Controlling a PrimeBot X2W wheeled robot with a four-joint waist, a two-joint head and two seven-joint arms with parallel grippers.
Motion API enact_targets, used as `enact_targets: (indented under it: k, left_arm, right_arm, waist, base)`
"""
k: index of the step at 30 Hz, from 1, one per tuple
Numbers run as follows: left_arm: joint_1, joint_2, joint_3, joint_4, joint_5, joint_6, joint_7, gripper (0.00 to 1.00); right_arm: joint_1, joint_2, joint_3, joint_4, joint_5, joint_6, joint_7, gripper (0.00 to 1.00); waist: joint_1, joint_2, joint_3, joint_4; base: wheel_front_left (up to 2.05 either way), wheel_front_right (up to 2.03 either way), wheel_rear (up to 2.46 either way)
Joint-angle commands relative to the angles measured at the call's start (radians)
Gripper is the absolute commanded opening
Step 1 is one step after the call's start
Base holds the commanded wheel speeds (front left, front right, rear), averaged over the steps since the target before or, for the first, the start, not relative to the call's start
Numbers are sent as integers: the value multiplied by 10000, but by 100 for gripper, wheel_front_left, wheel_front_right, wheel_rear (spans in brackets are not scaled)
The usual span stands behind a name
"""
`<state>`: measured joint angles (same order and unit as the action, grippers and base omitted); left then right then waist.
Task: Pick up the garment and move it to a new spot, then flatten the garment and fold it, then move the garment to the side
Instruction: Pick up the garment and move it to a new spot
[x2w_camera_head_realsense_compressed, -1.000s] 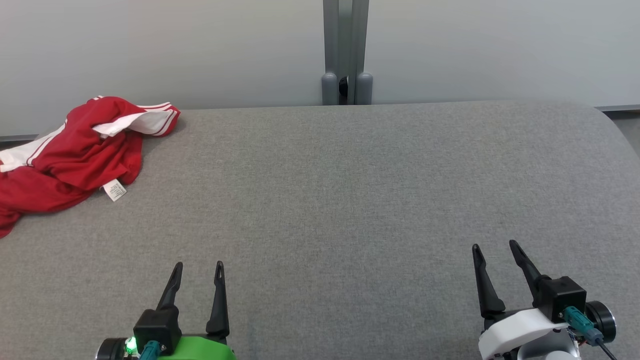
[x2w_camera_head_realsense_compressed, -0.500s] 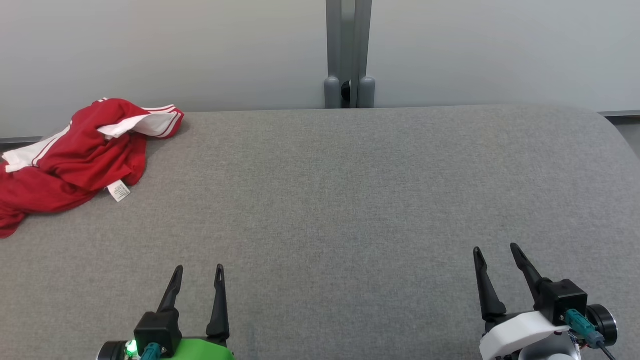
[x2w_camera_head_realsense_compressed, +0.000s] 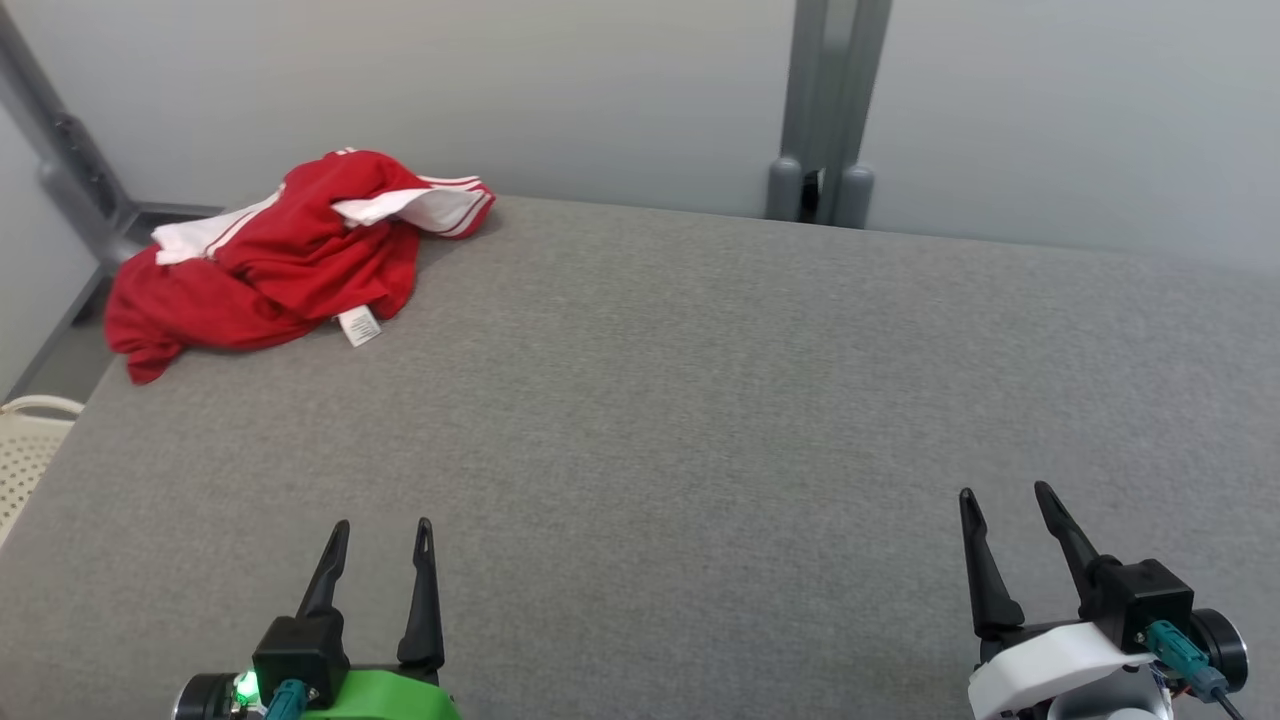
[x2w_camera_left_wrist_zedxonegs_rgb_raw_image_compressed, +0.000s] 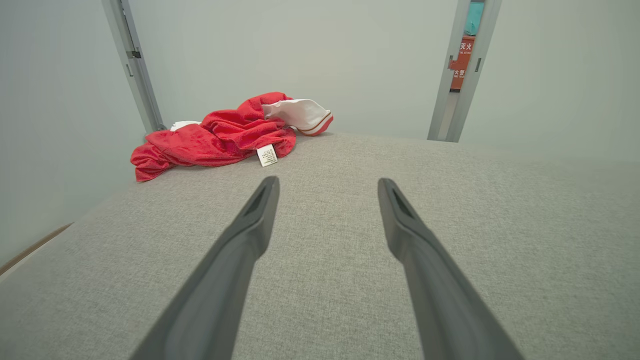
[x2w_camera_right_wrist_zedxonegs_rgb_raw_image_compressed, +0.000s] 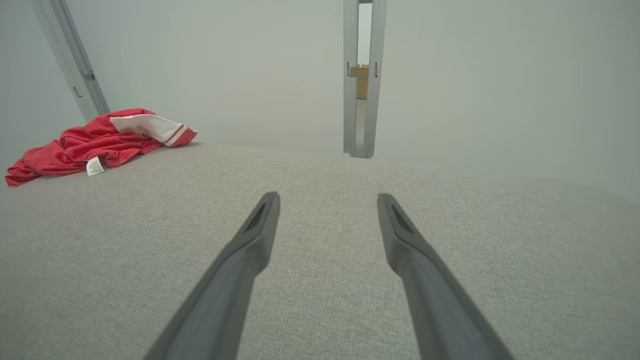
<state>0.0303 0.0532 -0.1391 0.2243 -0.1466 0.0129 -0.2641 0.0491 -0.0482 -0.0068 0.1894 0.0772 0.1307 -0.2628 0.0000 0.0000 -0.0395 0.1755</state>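
A crumpled red garment (x2w_camera_head_realsense_compressed: 270, 265) with white trim and a white care label lies at the far left corner of the grey table (x2w_camera_head_realsense_compressed: 700, 400). The left wrist view has the garment (x2w_camera_left_wrist_zedxonegs_rgb_raw_image_compressed: 220, 137) ahead and to the left, and in the right wrist view the garment (x2w_camera_right_wrist_zedxonegs_rgb_raw_image_compressed: 90, 142) sits far off at the left. My left gripper (x2w_camera_head_realsense_compressed: 382, 530) hovers open over the near left of the table, well short of the garment. My right gripper (x2w_camera_head_realsense_compressed: 1003, 495) is open at the near right, nothing between its fingers.
A grey wall runs behind the table, with a grey post (x2w_camera_head_realsense_compressed: 825, 110) at the back centre-right and a slanted frame bar (x2w_camera_head_realsense_compressed: 70, 160) at the far left. A cream perforated basket (x2w_camera_head_realsense_compressed: 25, 450) sits off the table's left edge.
The head camera has turned left, so the whole picture has shifted right and the garment now shows whole. Both grippers stay open but have swung a little way over the table with the turn.
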Motion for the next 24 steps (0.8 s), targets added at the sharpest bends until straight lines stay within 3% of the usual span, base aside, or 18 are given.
enact_targets:
  k: [1,11,24]
  left_arm:
    - [-61,82,59,-57,72,-21,-7,100]
    - [49,112,484,-286,116,-25,-6,100]
    - [347,88,947,-510,129,8,-7,100]
  right_arm:
    - [-121,-36,24,-42,97,1,-32,100]
    - [-289,-39,281,30,193,1,-32,100]
    - [-393,-40,668,87,161,1,-32,100]
  waist:
    - [0,0,29,1216]
    - [0,0,26,2832]
    - [0,0,44,2955]
  base:
    - [0,0,0]
    - [0,0,0]
    - [0,0,0]
